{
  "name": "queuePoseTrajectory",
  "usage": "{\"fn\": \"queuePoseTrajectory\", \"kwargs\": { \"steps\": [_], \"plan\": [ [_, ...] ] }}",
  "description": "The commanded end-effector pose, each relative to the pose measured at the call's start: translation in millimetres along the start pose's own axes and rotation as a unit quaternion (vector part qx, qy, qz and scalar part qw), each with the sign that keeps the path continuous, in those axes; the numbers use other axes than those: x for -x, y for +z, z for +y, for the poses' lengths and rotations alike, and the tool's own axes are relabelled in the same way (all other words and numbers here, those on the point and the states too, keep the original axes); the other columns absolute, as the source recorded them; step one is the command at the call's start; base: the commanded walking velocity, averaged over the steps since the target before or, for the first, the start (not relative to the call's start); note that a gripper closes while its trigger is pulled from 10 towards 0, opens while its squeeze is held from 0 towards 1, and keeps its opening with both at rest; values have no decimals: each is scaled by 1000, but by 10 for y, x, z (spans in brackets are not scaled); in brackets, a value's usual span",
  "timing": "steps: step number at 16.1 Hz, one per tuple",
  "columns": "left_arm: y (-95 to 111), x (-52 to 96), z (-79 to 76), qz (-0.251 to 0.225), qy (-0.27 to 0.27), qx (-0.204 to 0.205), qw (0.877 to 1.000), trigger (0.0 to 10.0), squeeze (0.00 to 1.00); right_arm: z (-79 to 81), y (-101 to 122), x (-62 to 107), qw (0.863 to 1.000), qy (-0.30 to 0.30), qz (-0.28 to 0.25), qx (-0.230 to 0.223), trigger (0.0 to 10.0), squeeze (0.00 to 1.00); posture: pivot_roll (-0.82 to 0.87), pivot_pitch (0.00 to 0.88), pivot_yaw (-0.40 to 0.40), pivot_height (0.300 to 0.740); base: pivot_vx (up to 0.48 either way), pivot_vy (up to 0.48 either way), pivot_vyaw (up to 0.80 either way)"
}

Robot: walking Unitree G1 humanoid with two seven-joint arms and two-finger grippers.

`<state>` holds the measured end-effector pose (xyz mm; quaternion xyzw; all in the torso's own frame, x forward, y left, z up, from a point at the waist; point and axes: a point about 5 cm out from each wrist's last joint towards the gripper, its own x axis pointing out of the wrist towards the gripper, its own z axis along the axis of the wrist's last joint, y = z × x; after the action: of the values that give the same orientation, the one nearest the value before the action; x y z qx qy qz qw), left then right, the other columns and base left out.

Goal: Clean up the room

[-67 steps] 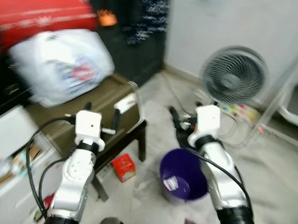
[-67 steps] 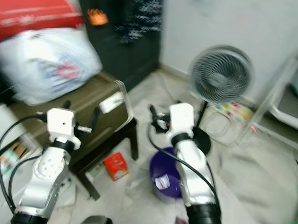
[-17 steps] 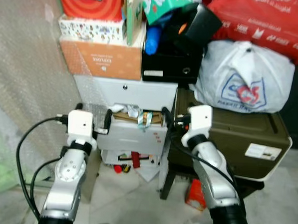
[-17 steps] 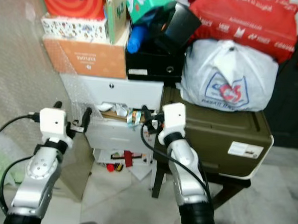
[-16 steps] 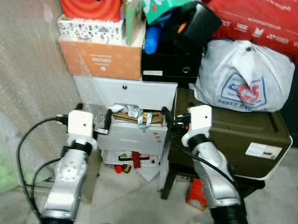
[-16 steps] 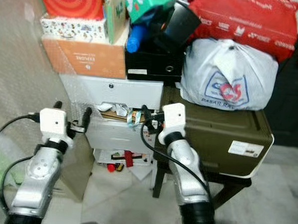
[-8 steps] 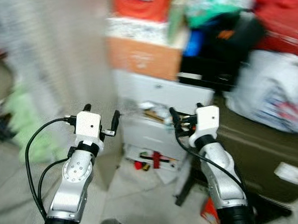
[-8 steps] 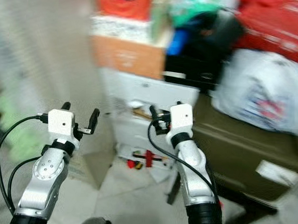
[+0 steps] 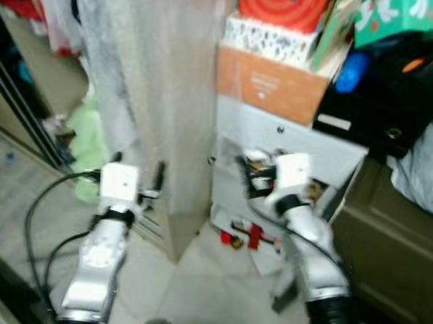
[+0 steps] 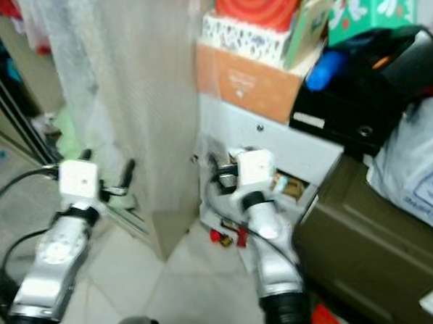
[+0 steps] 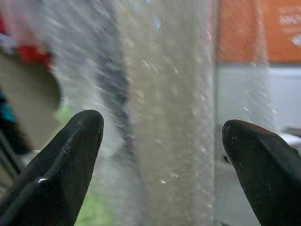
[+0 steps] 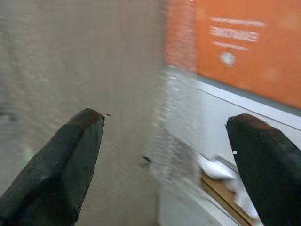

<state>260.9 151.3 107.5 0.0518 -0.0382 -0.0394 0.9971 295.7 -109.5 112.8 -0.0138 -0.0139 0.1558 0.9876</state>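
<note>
View swung left past the bubble-wrap roll (image 9: 158, 94); left gripper (image 9: 137, 174) and right gripper (image 9: 246, 171) both spread, empty; steady, then choose clutter

A tall panel wrapped in bubble wrap (image 9: 173, 94) stands on a pale tiled floor (image 9: 210, 292) in a cluttered room. Just beside it, a white drawer unit (image 9: 290, 140) has one drawer pulled open with papers spilling out, and carries an orange cardboard box (image 9: 271, 81) topped by a spotted box (image 9: 270, 38) and a red carton (image 9: 283, 6). Beyond the drawer unit sits an olive-brown trunk (image 9: 386, 243) with black items (image 9: 394, 91) above it. On the panel's far side, a dark sliding-door frame (image 9: 23, 101) runs past green fabric (image 9: 87, 141).
</note>
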Motion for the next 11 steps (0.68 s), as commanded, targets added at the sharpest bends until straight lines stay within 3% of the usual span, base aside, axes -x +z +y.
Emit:
{"fn": "queuePoseTrajectory", "kwargs": {
  "steps": [1, 6, 8, 11],
  "plan": [
    [19, 6, -45, -2, -6, -2, 1000, 10000, 0, -63, 17, 13, 1000, -7, -2, 7, 10000, 0, -76, 0, 0, 740, 0, 0, 800],
    [-2, 93, 42, 6, 10, -11, 1000, 10000, 0, -197, -8, 173, 999, -40, -1, -4, 10000, 0, -72, 0, 9, 740, 0, 0, 800],
    [-37, 196, 147, 15, 17, -8, 1000, 10000, 0, -295, -13, 204, 997, -81, -8, -11, 10000, 0, -66, 0, 40, 740, 0, 0, 0],
    [-108, 272, 403, 33, 77, -3, 996, 10000, 0, -388, -57, 230, 993, -118, -5, -13, 10000, 0, -57, 0, 43, 740, 0, 0, 0]
  ]
}}
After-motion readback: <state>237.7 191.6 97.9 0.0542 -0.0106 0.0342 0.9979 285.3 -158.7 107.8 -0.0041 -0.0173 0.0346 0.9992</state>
